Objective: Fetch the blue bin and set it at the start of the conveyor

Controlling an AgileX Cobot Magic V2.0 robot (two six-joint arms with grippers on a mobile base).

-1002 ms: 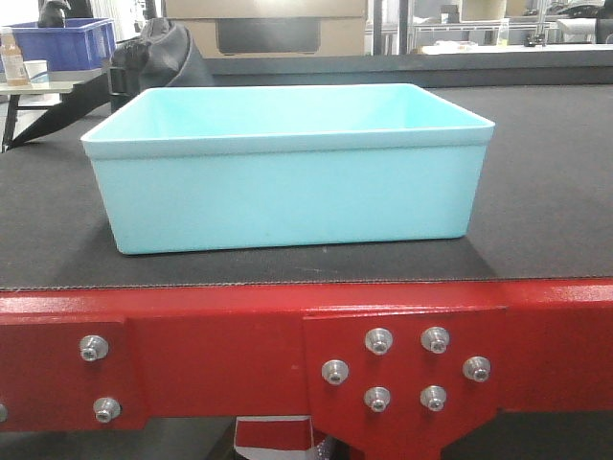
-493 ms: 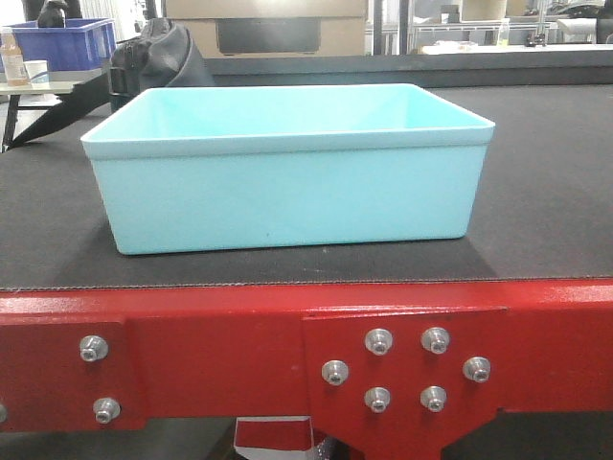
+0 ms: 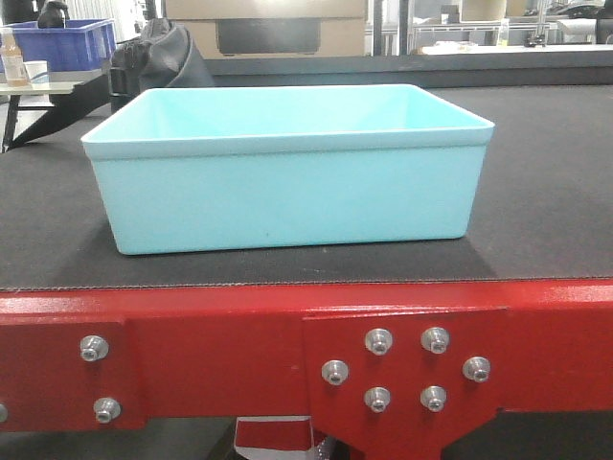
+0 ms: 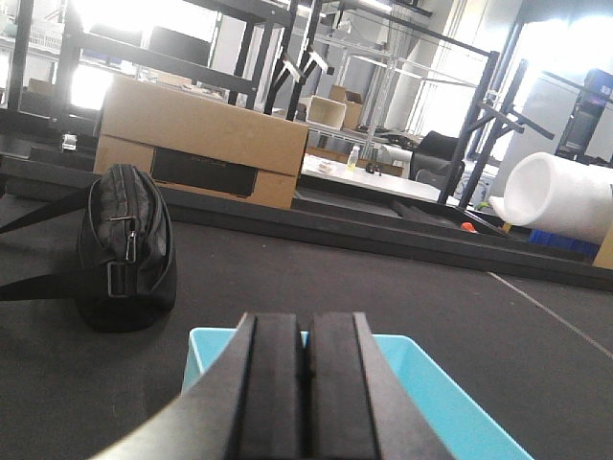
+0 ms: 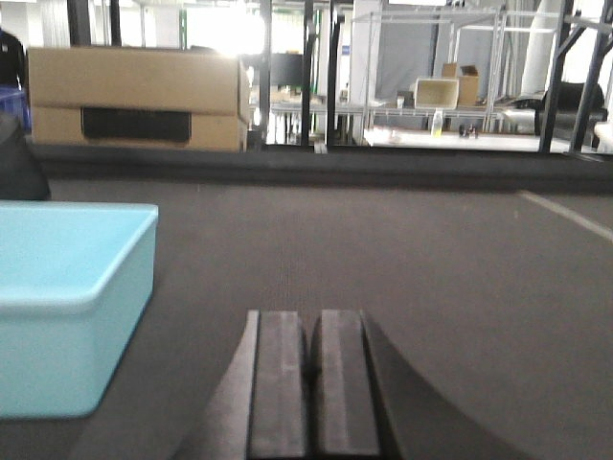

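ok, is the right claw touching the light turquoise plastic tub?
Apart. In the right wrist view the right claw, its jaws shut together, sits over bare black textured belt, with a strip of belt showing between it and the light turquoise plastic tub to its left.

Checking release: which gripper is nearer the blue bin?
Left. The left gripper is above the blue bin; the right gripper is off to its side.
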